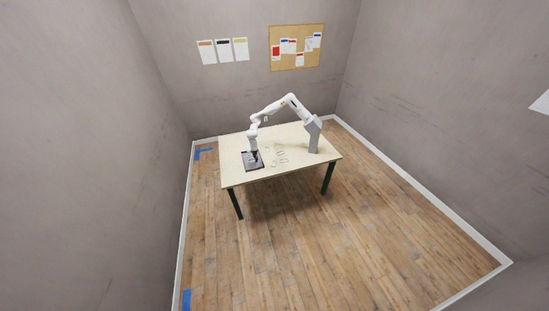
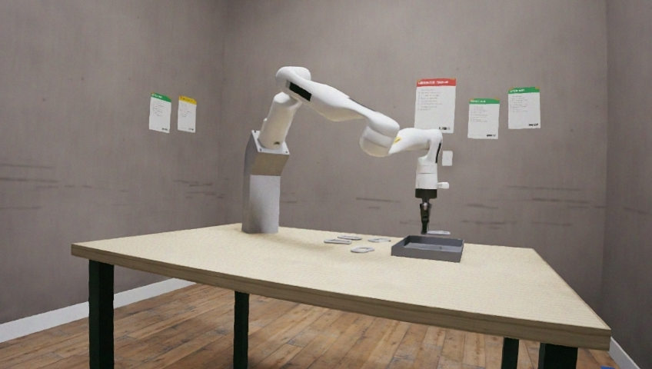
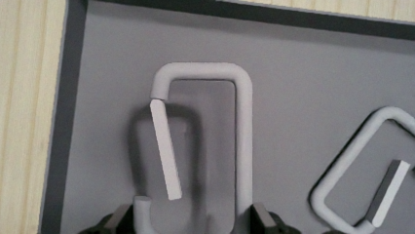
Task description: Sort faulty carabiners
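Now | your claw [image 3: 192, 219] pinches a carabiner [image 3: 244, 141], gate swung open | above grey tray [image 3: 302, 63] | second carabiner [image 3: 351, 166] lies inside.

The wooden table [image 2: 274, 269] carries the grey tray [image 2: 427, 251] under the claw [image 2: 424, 224], seemingly four carabiners [image 2: 362, 249] beside it.

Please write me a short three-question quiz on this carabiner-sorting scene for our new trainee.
1. True or false: the gripper is shut on a carabiner above the grey tray.
2. The held carabiner's gate is: A) closed B) swung inward, open C) missing.
3. How many carabiners lie on the table, outside the tray?

Key: 1 true; 2 B; 3 four.
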{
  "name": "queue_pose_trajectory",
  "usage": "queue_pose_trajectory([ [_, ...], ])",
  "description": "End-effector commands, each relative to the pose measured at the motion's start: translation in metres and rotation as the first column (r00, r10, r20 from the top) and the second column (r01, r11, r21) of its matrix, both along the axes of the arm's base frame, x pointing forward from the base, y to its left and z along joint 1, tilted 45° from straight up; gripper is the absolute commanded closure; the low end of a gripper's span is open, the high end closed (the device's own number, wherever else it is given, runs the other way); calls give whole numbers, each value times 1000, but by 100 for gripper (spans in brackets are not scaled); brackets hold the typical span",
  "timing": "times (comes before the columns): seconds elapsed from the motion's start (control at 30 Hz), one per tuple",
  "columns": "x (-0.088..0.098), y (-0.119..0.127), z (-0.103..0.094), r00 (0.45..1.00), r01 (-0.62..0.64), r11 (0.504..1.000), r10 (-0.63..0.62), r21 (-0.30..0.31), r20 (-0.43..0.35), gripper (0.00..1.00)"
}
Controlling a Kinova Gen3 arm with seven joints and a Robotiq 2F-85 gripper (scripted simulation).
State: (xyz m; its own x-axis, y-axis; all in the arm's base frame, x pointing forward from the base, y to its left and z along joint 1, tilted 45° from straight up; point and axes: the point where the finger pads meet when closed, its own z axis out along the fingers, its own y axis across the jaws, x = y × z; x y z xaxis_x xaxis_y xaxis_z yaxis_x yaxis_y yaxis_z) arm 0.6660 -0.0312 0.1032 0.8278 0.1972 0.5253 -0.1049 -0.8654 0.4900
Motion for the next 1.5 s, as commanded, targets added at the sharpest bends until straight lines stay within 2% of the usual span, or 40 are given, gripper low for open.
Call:
queue_pose_trajectory([
  [0.0, 1, -2, -7, 1000, 8, 1000, -8, 7, -9, 100],
  [0.27, 1, -2, -7, 1000, 8, 1000, -8, 7, -9, 100],
  [0.3, 21, -20, -34, 1000, 8, 1000, -8, 6, -8, 100],
  [1.47, 23, -21, -37, 1000, 8, 1000, -8, 6, -7, 100],
])
